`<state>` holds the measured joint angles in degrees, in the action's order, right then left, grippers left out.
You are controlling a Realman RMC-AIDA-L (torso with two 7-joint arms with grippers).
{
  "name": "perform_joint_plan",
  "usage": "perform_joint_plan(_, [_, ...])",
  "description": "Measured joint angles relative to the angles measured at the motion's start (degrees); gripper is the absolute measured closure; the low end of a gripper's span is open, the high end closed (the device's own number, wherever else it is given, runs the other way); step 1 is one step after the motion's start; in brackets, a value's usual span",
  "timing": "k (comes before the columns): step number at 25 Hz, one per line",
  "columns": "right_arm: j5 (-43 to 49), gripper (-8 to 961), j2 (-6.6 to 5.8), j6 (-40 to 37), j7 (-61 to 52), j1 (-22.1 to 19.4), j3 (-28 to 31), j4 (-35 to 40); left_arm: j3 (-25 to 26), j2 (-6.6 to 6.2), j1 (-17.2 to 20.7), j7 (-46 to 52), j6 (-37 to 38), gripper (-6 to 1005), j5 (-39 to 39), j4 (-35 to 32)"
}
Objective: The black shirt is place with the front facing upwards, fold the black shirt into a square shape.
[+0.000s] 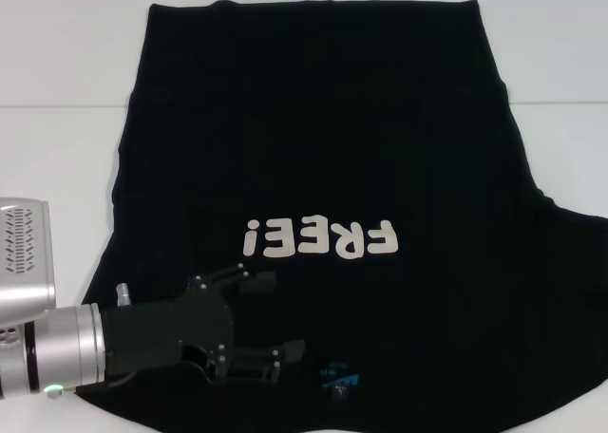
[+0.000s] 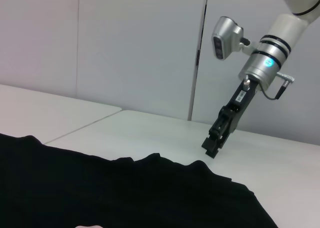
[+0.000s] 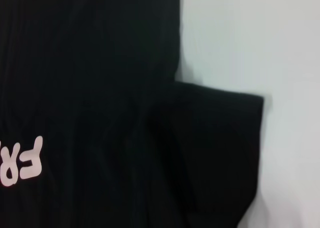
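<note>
I am hovering the left gripper [image 1: 255,327], jaws apart, over the shirt [image 1: 323,148] near its collar; left sleeve already folded in. Next: pinching cloth. Right gripper's [image 2: 214,144] jaws: open.

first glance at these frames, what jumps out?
The black shirt spread front-up over most of the white table, its cream "FREE!" lettering reading upside down from the head camera. The left gripper is open over the shirt's near left part, close to the blue neck label. The right gripper hangs above the table just off the shirt's right edge.
</note>
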<state>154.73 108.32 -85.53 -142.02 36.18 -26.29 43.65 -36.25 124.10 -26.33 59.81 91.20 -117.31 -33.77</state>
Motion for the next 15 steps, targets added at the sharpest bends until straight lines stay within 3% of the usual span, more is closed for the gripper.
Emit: perform_joint_plan(15, [-0.2, 73, 0.41, 4.5, 1.2, 2.3, -0.6, -4.3, 0.0, 0.00, 0.0, 0.0, -0.2, 51, 0.0, 0.0])
